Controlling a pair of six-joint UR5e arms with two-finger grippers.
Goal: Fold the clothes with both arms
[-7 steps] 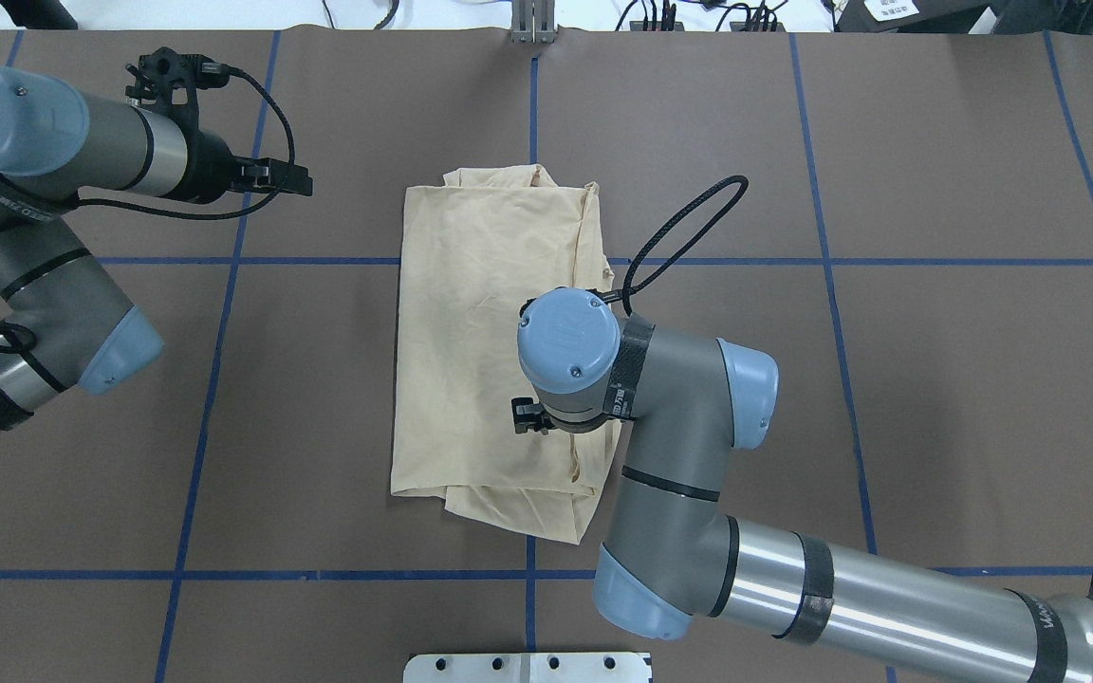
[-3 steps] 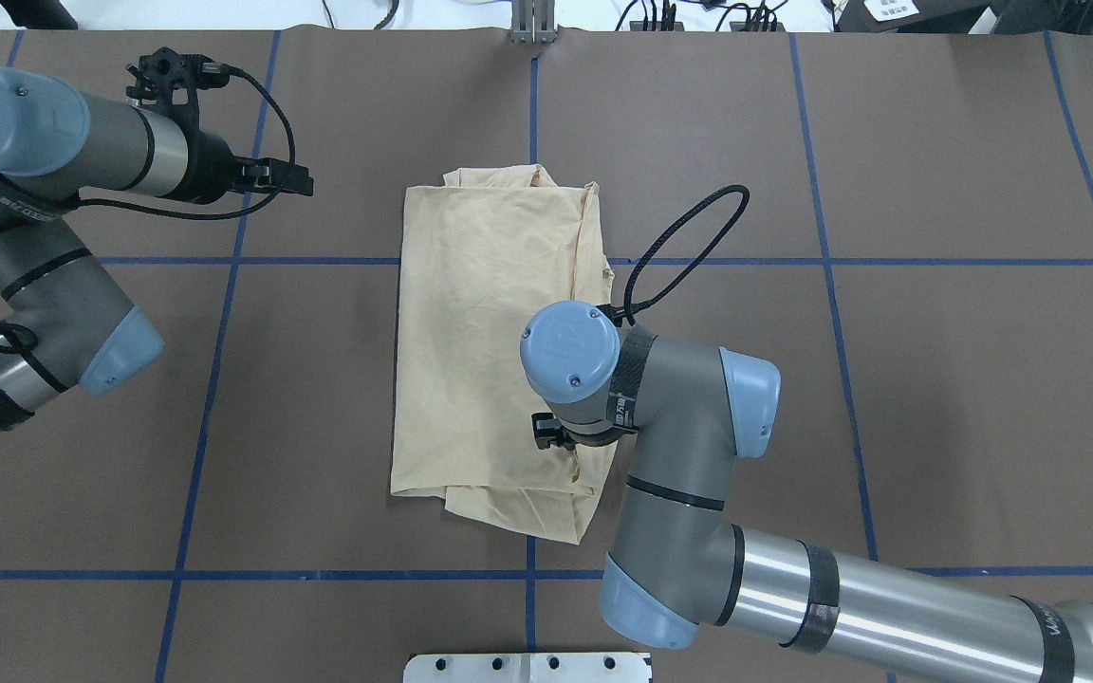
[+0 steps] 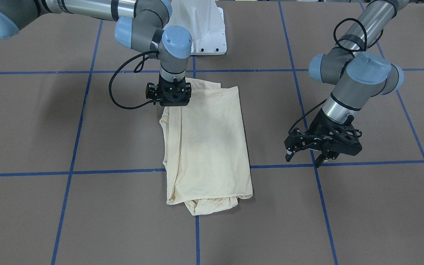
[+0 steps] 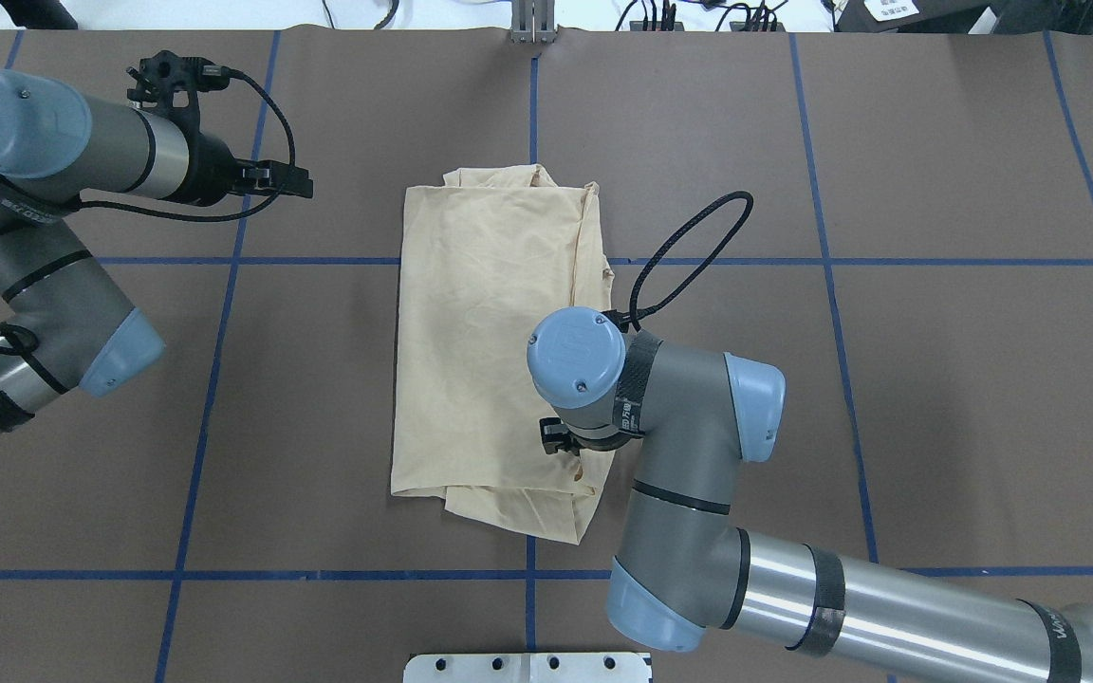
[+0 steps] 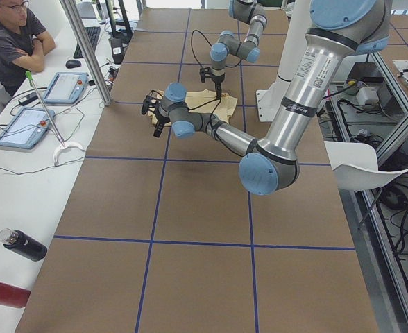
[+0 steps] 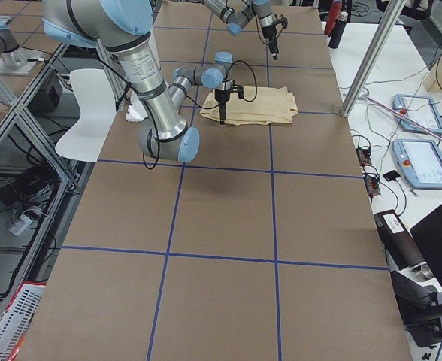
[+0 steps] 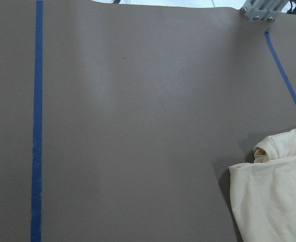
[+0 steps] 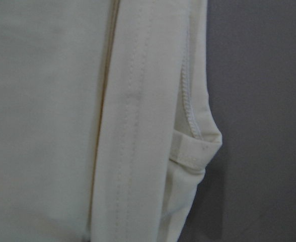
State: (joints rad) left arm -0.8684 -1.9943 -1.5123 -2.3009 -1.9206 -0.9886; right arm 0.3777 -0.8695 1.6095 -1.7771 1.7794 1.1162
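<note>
Because the overhead camera looks straight down on the right arm [image 4: 679, 455], its blue-capped wrist hides nearly all of the right gripper [image 3: 170, 103]. The front-facing camera shows that gripper pointing straight down, with its tip at the cloth of the T-shirt [image 4: 480, 313]. The tip sits at the shirt's right-hand long edge, near the end closest to the robot. The right wrist camera alone gives the close detail: a stitched hem and a small folded tab of cream cloth beside bare brown table [image 4: 935, 379], with no fingers in frame. These jaws are wide apart, not pinched on the cloth.

The shirt lies folded into a long narrow rectangle at the table's centre, across a blue tape line [image 4: 319, 261]. Bunched layers show at both short ends.

From overhead the left gripper [image 3: 303, 158] is seen side-on and its gap is hard to read. The front-facing view shows its two fingers [image 3: 288, 155] spread wide with nothing between them. It hangs tilted above the table, well apart from the shirt. The left wrist camera catches only a far corner of the shirt.
</note>
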